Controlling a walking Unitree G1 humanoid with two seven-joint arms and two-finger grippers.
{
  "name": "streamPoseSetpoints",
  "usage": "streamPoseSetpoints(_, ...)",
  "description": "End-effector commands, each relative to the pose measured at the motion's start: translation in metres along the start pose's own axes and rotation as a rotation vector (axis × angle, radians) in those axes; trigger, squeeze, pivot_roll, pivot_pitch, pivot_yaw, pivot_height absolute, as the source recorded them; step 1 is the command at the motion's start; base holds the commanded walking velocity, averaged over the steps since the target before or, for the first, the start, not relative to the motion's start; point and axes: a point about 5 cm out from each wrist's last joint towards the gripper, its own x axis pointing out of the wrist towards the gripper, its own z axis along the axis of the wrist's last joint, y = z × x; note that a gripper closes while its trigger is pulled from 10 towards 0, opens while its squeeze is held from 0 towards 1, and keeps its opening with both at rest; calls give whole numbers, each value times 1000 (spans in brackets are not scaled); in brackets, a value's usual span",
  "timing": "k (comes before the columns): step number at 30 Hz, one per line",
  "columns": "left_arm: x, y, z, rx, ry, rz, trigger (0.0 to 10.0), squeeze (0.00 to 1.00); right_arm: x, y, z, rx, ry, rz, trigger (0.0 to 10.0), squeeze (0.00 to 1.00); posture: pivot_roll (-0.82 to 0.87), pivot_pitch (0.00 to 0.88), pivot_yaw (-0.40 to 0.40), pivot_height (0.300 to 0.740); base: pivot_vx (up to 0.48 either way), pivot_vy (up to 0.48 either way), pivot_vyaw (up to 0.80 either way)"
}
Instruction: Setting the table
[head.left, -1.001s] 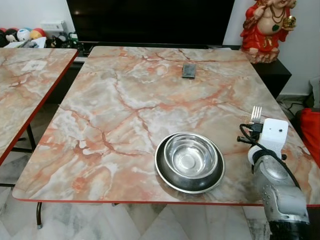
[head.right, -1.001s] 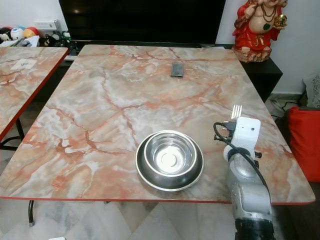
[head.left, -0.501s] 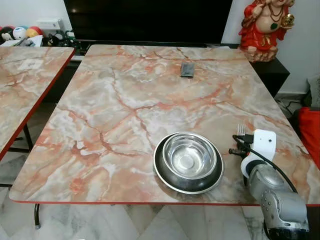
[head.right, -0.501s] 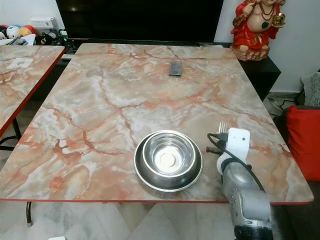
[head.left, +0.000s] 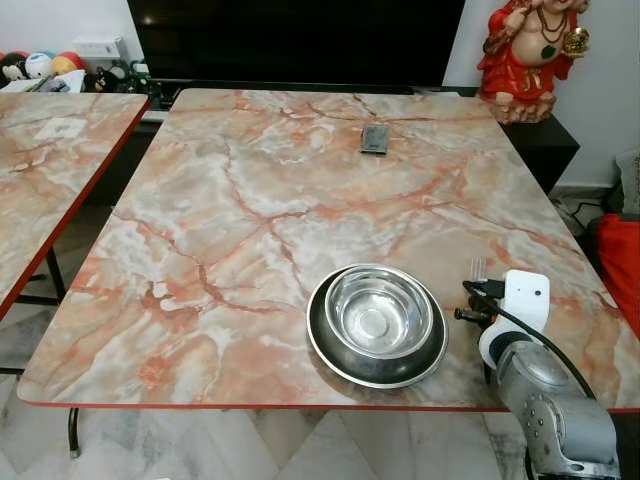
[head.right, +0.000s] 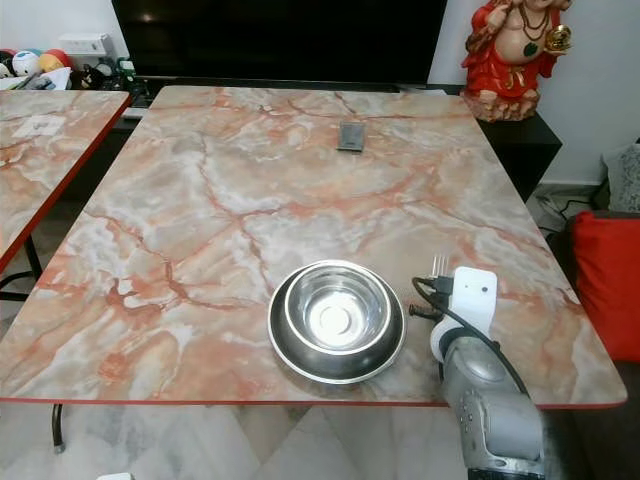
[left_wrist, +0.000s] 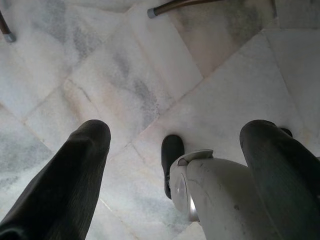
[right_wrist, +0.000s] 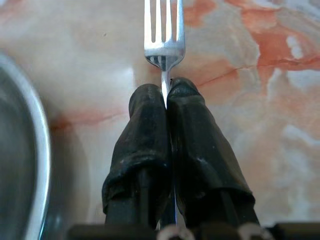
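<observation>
Right pincer (right_wrist: 166, 95) is clamping a fork (right_wrist: 164, 35) by its neck, tines pointing far, low over the marble worktop (head.left: 250, 200) just right of the steel bowl (head.left: 379, 316) nested in its plate (head.left: 330, 350). Judgement: keep lowering level, fork parallel beside the plate, then release. Left pincer (left_wrist: 175, 145) is hanging idle over the floor, fingers apart

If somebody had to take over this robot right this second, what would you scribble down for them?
Right gripper: shut on the fork, low over the marble table, just right of the steel bowl.
Left gripper: open, hanging idle over the floor.
Done: the bowl sits nested in the steel plate near the table's front edge.
Left: set the fork down beside the plate, then release.
Far across the table lies a small dark object.
</observation>
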Motion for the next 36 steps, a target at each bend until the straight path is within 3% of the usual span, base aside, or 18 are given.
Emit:
streamPoseSetpoints(1,-3,4,-8,6,31,6,10000,0,-5,2,0,-37,-7,21,10000,0,-19,159,-23,740,0,0,0)
streamPoseSetpoints(15,-4,3,-9,11,35,-2,10000,0,5,-5,-8,-63,-14,8,10000,0,-21,154,-21,740,0,0,0)
streamPoseSetpoints(36,-4,3,-9,4,33,5,10000,0,19,7,-10,-68,-38,65,10000,0,-6,164,-23,740,0,0,0)
